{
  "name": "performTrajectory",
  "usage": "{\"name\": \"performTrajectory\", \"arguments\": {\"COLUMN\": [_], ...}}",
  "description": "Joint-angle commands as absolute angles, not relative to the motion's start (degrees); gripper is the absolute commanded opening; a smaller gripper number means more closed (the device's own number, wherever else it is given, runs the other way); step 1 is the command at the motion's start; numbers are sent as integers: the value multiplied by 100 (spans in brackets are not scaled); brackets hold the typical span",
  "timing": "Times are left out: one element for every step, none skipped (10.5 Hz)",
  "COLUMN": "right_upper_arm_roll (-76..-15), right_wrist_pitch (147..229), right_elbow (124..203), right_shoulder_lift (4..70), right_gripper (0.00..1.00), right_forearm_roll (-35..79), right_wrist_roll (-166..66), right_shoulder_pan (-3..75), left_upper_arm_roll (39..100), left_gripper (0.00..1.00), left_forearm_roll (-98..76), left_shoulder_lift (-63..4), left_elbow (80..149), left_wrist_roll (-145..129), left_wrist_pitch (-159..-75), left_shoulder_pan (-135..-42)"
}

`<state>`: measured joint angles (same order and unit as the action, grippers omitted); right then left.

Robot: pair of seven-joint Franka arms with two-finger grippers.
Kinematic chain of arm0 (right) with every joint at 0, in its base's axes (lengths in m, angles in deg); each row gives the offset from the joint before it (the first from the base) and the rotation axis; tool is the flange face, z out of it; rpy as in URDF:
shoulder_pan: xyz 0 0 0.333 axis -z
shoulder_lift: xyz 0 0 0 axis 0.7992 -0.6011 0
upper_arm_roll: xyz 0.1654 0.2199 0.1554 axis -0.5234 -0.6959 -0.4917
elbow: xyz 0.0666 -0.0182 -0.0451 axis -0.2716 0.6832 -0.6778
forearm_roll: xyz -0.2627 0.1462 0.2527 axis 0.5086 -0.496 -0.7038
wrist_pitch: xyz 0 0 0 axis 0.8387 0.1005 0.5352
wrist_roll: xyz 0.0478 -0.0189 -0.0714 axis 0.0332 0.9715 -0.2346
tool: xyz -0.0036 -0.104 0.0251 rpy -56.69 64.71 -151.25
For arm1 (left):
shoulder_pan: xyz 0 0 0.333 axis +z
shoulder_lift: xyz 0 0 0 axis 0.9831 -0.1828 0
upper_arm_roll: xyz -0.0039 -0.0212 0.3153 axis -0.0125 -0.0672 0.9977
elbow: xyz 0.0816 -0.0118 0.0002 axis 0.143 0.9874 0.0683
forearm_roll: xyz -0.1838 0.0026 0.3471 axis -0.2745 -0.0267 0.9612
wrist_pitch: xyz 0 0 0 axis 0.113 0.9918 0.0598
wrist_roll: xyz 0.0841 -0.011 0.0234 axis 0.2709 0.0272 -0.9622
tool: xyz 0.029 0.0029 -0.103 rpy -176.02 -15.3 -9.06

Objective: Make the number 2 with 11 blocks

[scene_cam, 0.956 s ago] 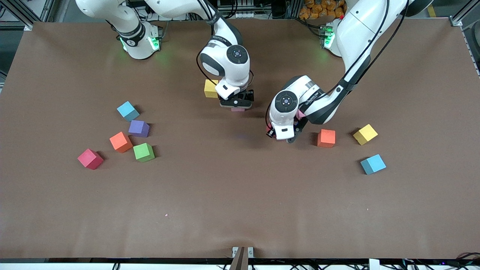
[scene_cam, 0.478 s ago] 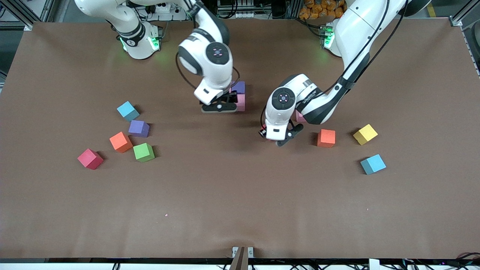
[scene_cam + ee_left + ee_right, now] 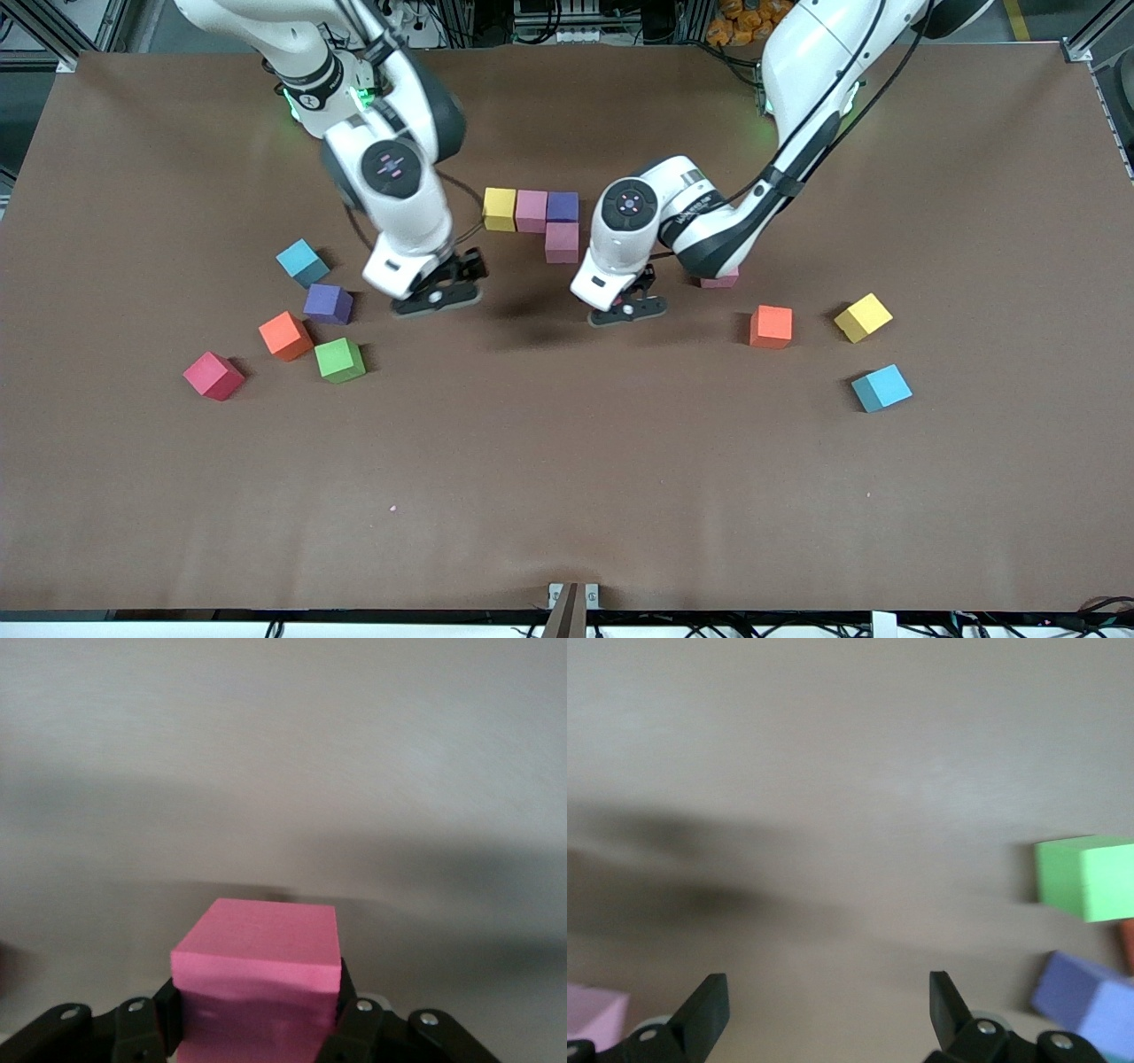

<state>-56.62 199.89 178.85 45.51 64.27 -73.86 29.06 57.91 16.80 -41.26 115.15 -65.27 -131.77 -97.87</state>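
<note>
Centrally, toward the tabletop's edge by the robots' bases, four blocks [image 3: 538,218] touch (yellow, pink and purple in a row, pink below purple). Left gripper [image 3: 631,306], over bare tabletop, is clamped on a pink block [image 3: 259,983]. Right gripper [image 3: 440,291], fingers apart and empty, hangs beside the loose purple block [image 3: 328,304].

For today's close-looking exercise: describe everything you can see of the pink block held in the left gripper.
The pink block is a small matte cube that looks like foam, plain bright pink with crisp edges and no markings. It sits upright, clamped between the black fingers of the left gripper, which press its two opposite sides. Only its top and one side face show. It hangs over bare brown table, touching nothing else visible.
</note>
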Motion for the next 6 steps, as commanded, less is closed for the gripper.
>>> {"name": "performTrajectory", "arguments": {"right_upper_arm_roll": [-5727, -5727, -5727, -5727, -5727, -5727], "right_wrist_pitch": [20253, 20385, 20403, 20412, 20552, 20701], "right_elbow": [18121, 18182, 18218, 18227, 18218, 18227], "right_shoulder_lift": [4492, 4386, 4376, 4332, 4245, 4140], "right_gripper": [100, 100, 100, 100, 100, 100], "right_forearm_roll": [6390, 6399, 6390, 6390, 6399, 6399], "right_wrist_roll": [-6213, -5825, -5725, -5776, -5725, -5628], "right_shoulder_pan": [3965, 4318, 4399, 4365, 4356, 4382], "left_upper_arm_roll": [5835, 5888, 6062, 6212, 6283, 6284], "left_gripper": [25, 25, 25, 25, 25, 25], "left_forearm_roll": [1824, 1824, 1850, 1833, 1807, 1815], "left_shoulder_lift": [-4557, -4671, -4715, -4742, -4777, -4804], "left_elbow": [10918, 10785, 10766, 10697, 10652, 10652], "left_wrist_roll": [-6203, -6202, -6185, -6185, -6185, -6185], "left_wrist_pitch": [-13126, -13109, -13108, -13108, -13100, -13100], "left_shoulder_pan": [-10081, -10282, -10476, -10678, -10802, -10820]}}
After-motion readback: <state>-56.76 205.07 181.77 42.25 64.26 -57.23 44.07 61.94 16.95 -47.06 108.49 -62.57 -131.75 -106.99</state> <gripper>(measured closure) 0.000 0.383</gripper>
